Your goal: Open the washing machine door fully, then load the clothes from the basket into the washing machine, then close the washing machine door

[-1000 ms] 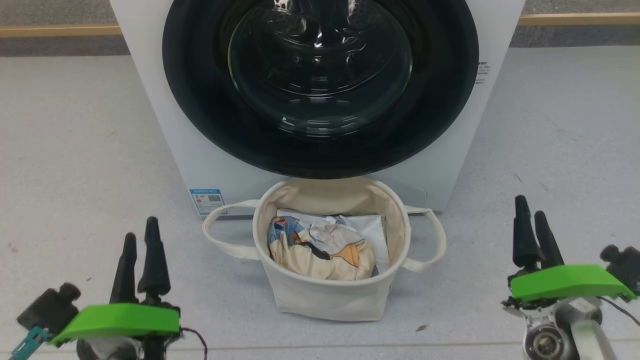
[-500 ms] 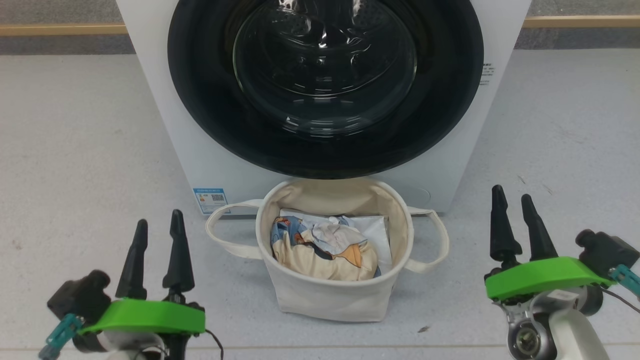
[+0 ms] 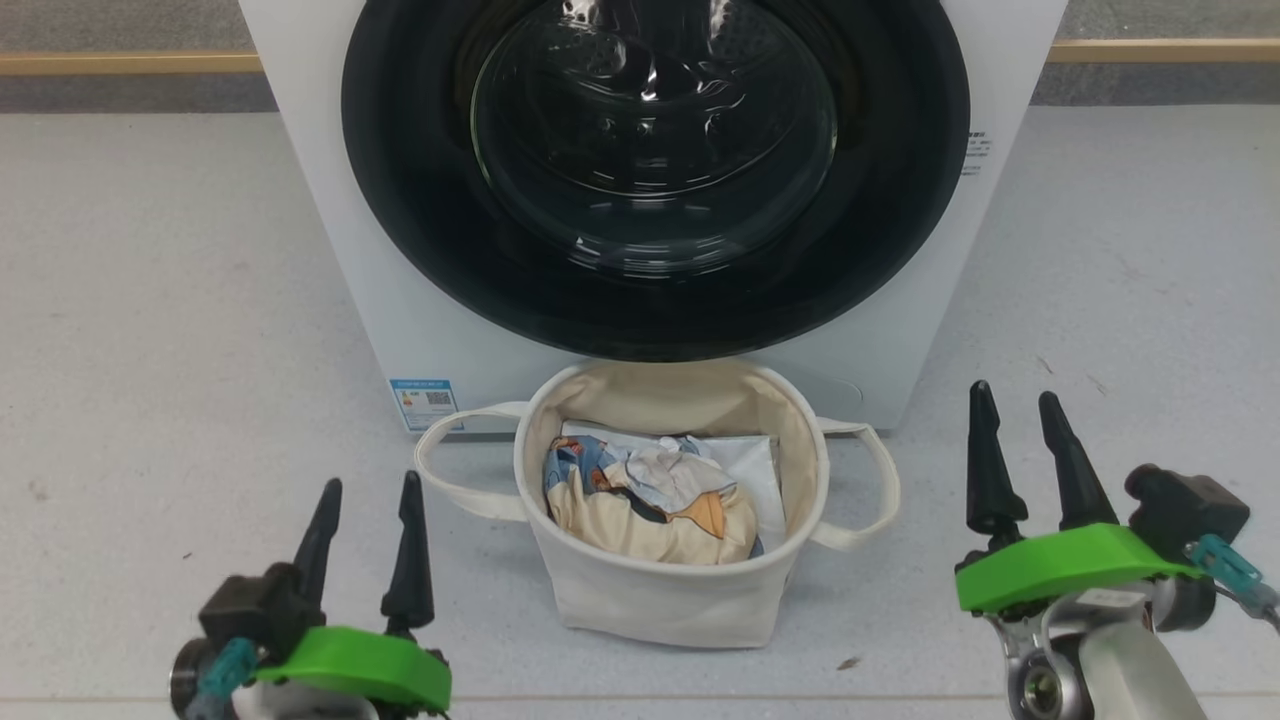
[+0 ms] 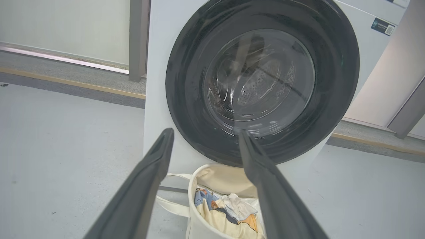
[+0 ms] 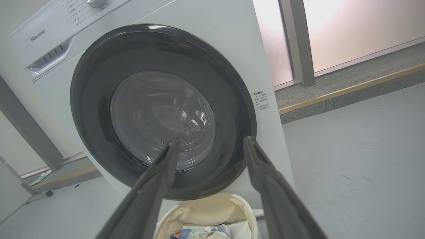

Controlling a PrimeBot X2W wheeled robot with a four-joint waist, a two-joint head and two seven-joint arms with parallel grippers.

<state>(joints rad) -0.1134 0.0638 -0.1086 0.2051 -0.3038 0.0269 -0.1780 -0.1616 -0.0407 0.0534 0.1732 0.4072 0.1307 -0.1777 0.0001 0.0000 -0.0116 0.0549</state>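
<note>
This seems to be a plain test room or lab: a big white front-loading washing machine (image 3: 870,340) stands free on a bare pale grey floor (image 3: 150,300), and behind it are frosted wall panels (image 5: 358,26) with grey upright posts (image 5: 297,43).

Swung my left gripper (image 3: 371,482) inward toward the basket (image 3: 660,610) and lower in the head view. Its wrist rolled, so its fingers (image 3: 408,560) now show side by side rather than nearly overlapping. My right gripper (image 3: 1013,393) also came inward and rolled likewise. Head camera nudged, so the washing machine (image 3: 870,340) sits slightly further right.
</note>
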